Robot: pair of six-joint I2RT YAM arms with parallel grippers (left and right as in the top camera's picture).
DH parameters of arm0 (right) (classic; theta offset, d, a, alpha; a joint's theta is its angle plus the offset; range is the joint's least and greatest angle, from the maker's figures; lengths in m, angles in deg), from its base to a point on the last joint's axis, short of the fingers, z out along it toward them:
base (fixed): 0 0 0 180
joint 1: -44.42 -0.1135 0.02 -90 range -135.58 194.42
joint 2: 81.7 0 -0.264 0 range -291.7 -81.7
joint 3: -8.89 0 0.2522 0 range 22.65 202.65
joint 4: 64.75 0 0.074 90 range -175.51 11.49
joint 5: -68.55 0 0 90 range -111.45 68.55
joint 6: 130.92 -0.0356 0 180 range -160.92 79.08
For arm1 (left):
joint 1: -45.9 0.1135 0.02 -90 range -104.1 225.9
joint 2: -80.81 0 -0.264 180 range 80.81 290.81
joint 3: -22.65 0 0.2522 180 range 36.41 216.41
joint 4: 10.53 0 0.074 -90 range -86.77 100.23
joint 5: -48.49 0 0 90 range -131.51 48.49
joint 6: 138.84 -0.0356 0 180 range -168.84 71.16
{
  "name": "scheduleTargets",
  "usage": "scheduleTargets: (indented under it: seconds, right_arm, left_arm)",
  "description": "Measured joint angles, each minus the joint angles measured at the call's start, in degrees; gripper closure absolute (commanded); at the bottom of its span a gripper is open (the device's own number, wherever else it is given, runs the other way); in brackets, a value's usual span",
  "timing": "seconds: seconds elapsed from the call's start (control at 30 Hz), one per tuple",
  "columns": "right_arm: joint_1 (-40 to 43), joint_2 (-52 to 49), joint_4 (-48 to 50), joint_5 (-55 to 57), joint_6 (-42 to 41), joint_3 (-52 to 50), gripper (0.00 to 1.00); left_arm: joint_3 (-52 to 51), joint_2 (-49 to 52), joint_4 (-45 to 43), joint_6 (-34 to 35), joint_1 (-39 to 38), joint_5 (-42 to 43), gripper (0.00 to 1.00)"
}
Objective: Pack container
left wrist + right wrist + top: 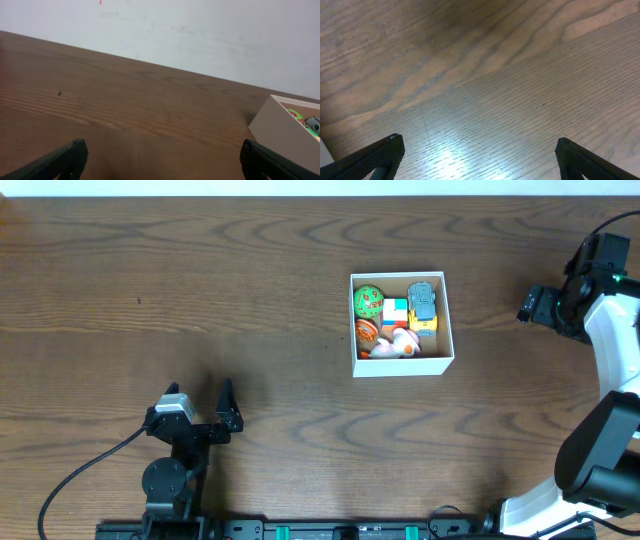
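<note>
The container (402, 367), a square white-walled box, sits right of the table's middle and holds several small toys: a green ball (368, 302), a blue-grey car (424, 300), a red and white cube (395, 312) and a white duck (403, 343). Its white side wall also shows at the right edge of the left wrist view (280, 132). My left gripper (200, 402) is open and empty near the front left of the table, far from the container; its fingers frame bare wood (162, 162). My right gripper (540, 305) is open and empty to the right of the container, over bare wood (477, 160).
The brown wooden table (200, 280) fills the views. A black cable (80, 470) runs from the left arm's wrist toward the front left. The right arm's white body (610, 330) stands along the right edge. A pale wall (200, 30) lies beyond the table's far edge.
</note>
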Motion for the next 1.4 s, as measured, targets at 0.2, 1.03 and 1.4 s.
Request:
scheduleTargets:
  seconds: [0.2,1.03,1.4]
  right_arm:
    - [0.0,0.0,0.0,0.0,0.0,0.0,0.01]
    - [-12.63,24.87,0.13,0.07,0.0,-0.5,0.01]
    - [-18.75,43.08,0.61,-0.35,-0.02,-7.61,0.01]
  left_arm:
    - [0.0,0.0,0.0,0.0,0.0,0.02,0.02]
    - [0.02,0.0,0.0,-0.02,0.0,0.02,0.02]
    - [0.02,0.0,0.02,-0.68,0.0,0.0,0.02]
